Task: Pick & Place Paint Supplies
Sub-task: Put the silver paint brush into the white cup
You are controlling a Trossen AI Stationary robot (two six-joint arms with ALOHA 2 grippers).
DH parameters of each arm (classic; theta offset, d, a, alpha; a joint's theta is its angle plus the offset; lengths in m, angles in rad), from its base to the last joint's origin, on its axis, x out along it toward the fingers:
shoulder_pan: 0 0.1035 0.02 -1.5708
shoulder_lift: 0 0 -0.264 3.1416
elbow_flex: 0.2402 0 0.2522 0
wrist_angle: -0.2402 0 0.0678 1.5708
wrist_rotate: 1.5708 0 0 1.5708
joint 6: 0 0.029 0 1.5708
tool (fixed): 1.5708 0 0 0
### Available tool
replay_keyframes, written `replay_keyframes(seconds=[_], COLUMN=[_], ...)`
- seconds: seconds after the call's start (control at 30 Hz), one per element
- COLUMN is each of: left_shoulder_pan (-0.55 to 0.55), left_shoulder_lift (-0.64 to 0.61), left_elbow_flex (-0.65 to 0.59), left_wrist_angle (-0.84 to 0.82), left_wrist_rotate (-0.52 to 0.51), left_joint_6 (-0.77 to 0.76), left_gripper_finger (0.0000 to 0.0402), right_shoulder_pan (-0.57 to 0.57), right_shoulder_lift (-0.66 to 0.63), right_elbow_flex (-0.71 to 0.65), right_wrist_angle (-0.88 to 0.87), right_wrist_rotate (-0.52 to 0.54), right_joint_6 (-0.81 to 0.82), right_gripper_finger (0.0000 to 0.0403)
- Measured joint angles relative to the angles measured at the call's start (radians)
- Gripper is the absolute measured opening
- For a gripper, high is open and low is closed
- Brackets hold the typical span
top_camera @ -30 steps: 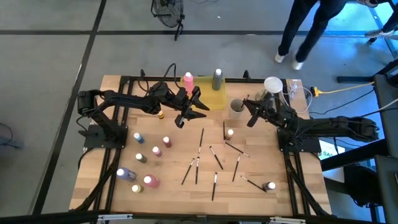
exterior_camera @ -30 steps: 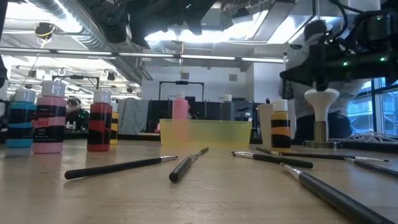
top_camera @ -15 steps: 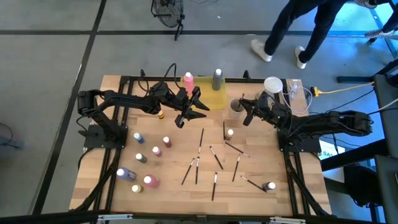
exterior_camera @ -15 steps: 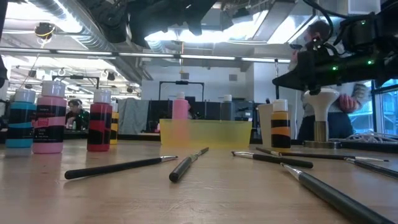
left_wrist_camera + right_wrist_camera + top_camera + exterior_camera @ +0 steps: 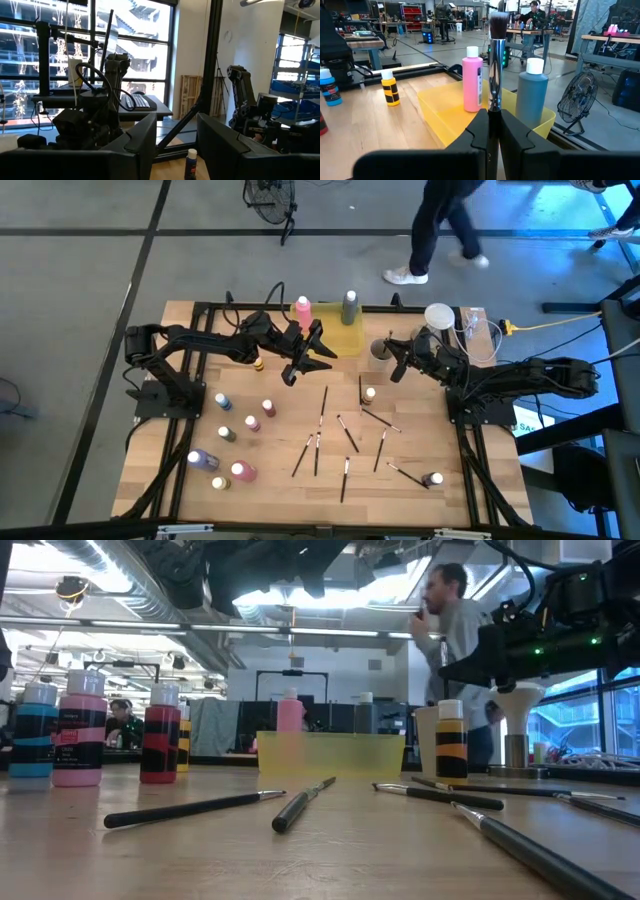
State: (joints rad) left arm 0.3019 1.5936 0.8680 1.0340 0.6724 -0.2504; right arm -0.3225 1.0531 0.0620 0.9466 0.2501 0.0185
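My right gripper (image 5: 392, 366) (image 5: 493, 122) is shut on a paintbrush (image 5: 494, 70) beside the grey-beige cup (image 5: 380, 350), near the yellow tray (image 5: 345, 337). A pink bottle (image 5: 472, 80) and a grey bottle (image 5: 531, 95) stand in the tray. My left gripper (image 5: 310, 356) (image 5: 172, 145) hovers open in front of the tray with nothing between its fingers. Several thin brushes (image 5: 322, 406) lie flat mid-table. Small paint bottles (image 5: 252, 423) stand upright on the left half of the table. My right gripper pinches the brush's dark handle (image 5: 493, 114) just below the shiny metal ferrule, between its two fingers. The fingers come level and lie across the brush. The brush stands upright, dark bristles (image 5: 498, 21) on top, clear of the table.
A white mushroom-shaped stand (image 5: 437, 315) sits behind the right arm at the far right. Single bottles stand at mid-table (image 5: 369, 393) and near right (image 5: 434, 478). A person (image 5: 455, 650) walks on the floor beyond the table's far edge.
My right gripper, still shut on the brush, has edged a little toward the table's left, nearer the cup, then stopped. The person behind the table has walked along its far side.
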Motion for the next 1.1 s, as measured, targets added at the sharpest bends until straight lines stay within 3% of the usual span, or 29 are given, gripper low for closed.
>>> replay_keyframes(seconds=[0.63, 0.87, 1.1], left_shoulder_pan=[0.001, 0.001, 0.001], left_shoulder_lift=[0.000, 0.000, 0.000], left_elbow_flex=[0.000, 0.000, 0.000], left_wrist_angle=[-0.014, -0.022, -0.023], left_wrist_rotate=[0.000, 0.000, 0.001], left_joint_6=[0.003, 0.003, 0.003], left_gripper_finger=[0.0136, 0.0136, 0.0136], right_shoulder_pan=[0.000, 0.000, 0.000], right_shoulder_lift=[0.000, 0.000, 0.000], right_elbow_flex=[0.000, 0.000, 0.000], right_wrist_angle=[-0.007, -0.008, -0.008], right_wrist_rotate=[0.000, 0.000, 0.000], right_joint_6=[0.000, 0.000, 0.000], right_gripper_finger=[0.0022, 0.0072, 0.0092])
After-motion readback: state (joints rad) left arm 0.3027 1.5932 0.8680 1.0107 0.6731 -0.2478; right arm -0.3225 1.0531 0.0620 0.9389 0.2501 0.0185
